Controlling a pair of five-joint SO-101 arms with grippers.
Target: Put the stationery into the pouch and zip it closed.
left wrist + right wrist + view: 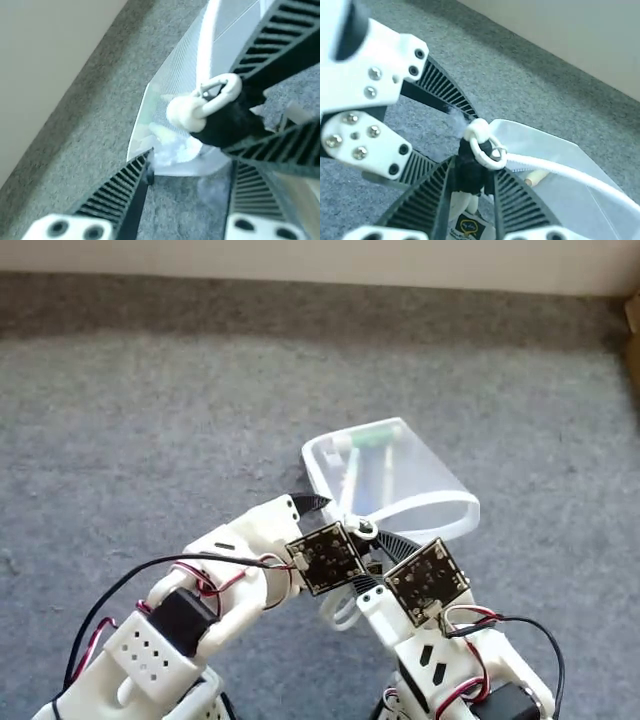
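Two claws meet at pouch (400, 480) | right claw (472, 170) clenched on zipper pull (485, 145) | left claw (192, 162) released

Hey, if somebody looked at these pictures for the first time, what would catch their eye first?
A clear pouch lies on the grey table. At its near edge the right hand is shut on the zip pull with its white ring, and the left hand stands open beside it. Green and white stationery shows through the pouch.
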